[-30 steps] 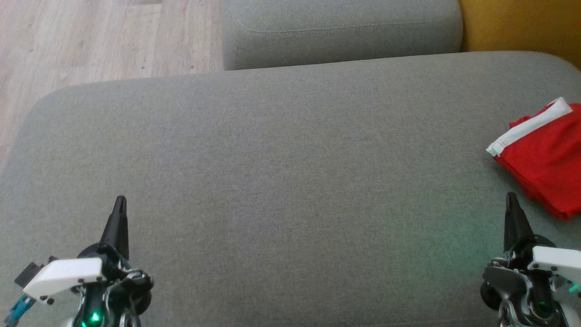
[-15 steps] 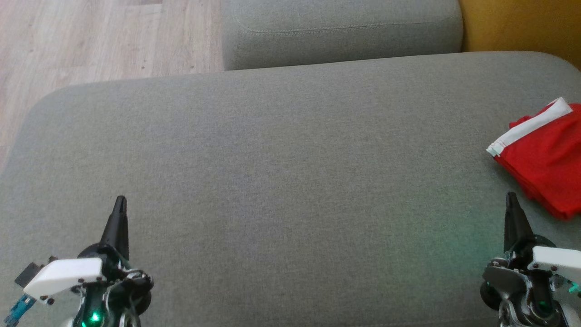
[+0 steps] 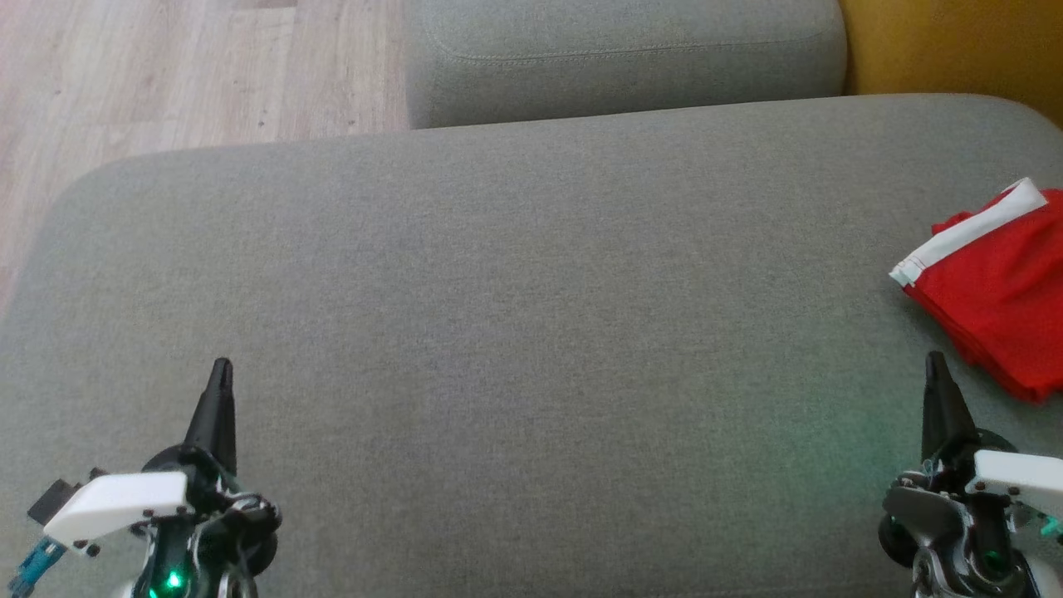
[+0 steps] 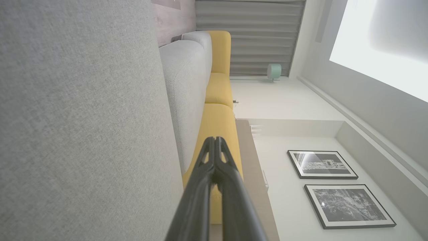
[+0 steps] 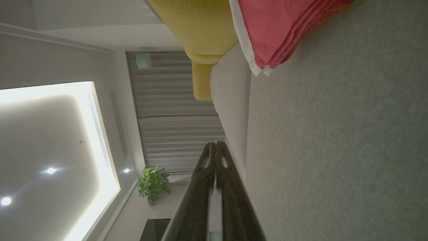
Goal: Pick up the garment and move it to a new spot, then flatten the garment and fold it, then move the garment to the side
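The folded red garment, white band along its upper edge, lies at the right edge of the frame on the grey cushion. The left gripper, lower left, and right gripper, lower right, are both pinched closed, empty.

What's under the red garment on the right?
The folded red garment lies on the grey cushion, whose fabric shows along its visible edges. Anything beneath its layers is covered, and its right part runs out of frame.
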{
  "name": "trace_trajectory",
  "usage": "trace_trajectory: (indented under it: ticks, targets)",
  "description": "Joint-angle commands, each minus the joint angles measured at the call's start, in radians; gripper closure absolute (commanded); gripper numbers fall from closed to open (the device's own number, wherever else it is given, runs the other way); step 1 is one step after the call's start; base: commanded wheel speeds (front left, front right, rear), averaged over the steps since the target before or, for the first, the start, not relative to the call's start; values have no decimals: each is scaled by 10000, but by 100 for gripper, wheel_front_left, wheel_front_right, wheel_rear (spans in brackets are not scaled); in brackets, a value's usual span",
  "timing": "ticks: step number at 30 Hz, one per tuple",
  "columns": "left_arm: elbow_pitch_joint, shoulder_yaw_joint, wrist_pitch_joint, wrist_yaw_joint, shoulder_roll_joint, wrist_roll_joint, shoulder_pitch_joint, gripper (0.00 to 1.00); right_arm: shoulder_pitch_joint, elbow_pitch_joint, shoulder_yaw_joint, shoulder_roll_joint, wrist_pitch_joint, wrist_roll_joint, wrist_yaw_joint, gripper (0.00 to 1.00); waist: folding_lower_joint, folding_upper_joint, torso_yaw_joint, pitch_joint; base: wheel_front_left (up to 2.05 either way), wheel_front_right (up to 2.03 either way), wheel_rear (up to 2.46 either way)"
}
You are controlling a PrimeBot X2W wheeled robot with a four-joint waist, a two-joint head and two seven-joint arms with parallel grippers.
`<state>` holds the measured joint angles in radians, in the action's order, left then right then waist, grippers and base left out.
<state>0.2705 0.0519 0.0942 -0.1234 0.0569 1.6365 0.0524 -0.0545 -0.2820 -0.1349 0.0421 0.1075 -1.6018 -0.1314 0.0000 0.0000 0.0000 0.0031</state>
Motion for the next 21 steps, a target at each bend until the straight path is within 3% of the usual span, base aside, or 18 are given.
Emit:
trace_trajectory:
  ticks: [1, 21]
  targets:
    - [-261, 424, 33, -73, 77, -117, 539, 100, -534, 372, 212, 81, 57, -69, 7, 100, 0, 0, 0, 0, 0, 0, 0]
    - [-259, 474, 73, -73, 42, -159, 543, 100, -534, 372, 212, 81, 57, -69, 7, 100, 0, 0, 0, 0, 0, 0, 0]
